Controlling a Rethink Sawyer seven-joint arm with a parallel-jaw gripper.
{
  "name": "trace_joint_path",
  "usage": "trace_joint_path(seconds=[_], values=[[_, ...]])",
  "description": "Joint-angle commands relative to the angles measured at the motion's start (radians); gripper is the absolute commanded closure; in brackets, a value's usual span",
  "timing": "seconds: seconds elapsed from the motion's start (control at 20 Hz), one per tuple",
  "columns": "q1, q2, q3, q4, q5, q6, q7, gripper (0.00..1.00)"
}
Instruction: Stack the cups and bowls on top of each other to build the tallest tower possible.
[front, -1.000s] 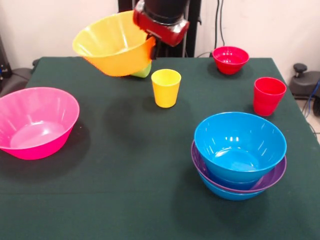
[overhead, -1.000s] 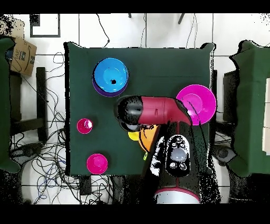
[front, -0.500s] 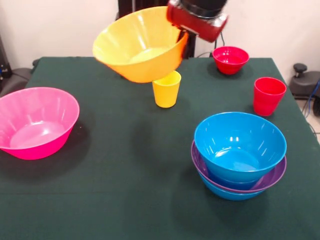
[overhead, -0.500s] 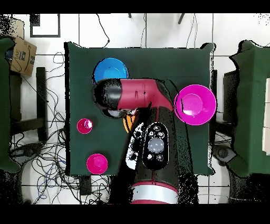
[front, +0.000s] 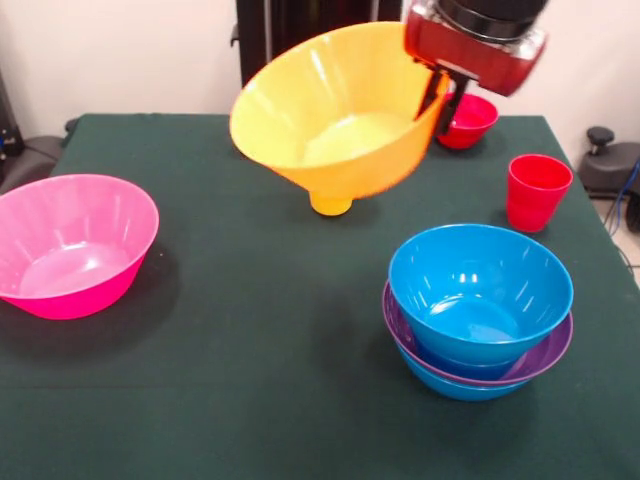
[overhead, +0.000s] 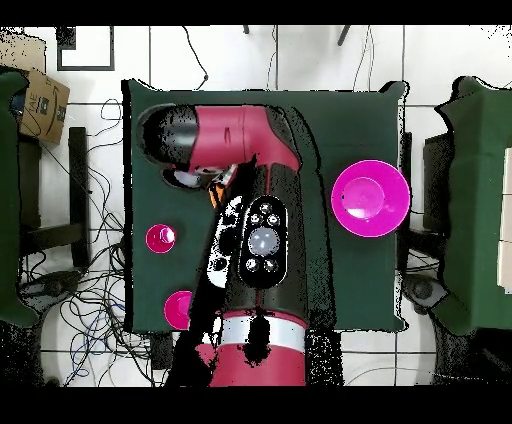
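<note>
Rightward since earlier, the orange bowl hangs tilted, its rim clamped by the gripper, above open green table left of the blue-and-purple stack.

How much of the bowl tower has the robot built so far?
Only the bottom is built: a blue bowl sits in a purple bowl, with another blue one beneath. The gripper holds the orange bowl tilted in the air. Left to stack: the pink bowl, red bowl, red cup and yellow cup.
</note>
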Motion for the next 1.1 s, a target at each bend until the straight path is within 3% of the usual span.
trace_joint_path(seconds=[0.05,0.8,1.1], values=[[0.032,0.135,0.068,-0.209,0.040,0.142,0.194,1.00],[0.066,0.284,0.028,-0.419,0.119,0.163,0.230,1.00],[0.080,0.295,0.004,-0.437,0.149,0.167,0.241,1.00]])
